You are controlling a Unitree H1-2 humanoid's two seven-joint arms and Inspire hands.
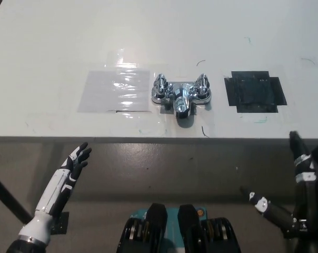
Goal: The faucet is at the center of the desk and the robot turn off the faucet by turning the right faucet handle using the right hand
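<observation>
- I see the shiny chrome two-handled faucet point(181, 95) standing near the middle of the broad white table point(148, 37), its short spout pointing toward the table's front edge
- The right faucet handle point(202, 85), a ribbed chrome knob, sits on the picture's right end of the faucet body; the left faucet handle point(160, 86) mirrors it on the other end, and nothing touches either one
- My black right hand point(293, 211) is low in the bottom right corner, below the table's front edge and well apart from the faucet; its fingers point(298, 153) are spread wide and hold nothing
- My white left hand point(76, 161) rests at the lower left, also below the table edge, fingers apart and empty
- A clear glossy plastic sheet point(115, 89) lies flat just beside the faucet on the picture's left
- A patch of black tape point(255, 91) lies flat on the table to the picture's right of the faucet (a few faint pen marks dot the table around it)
</observation>
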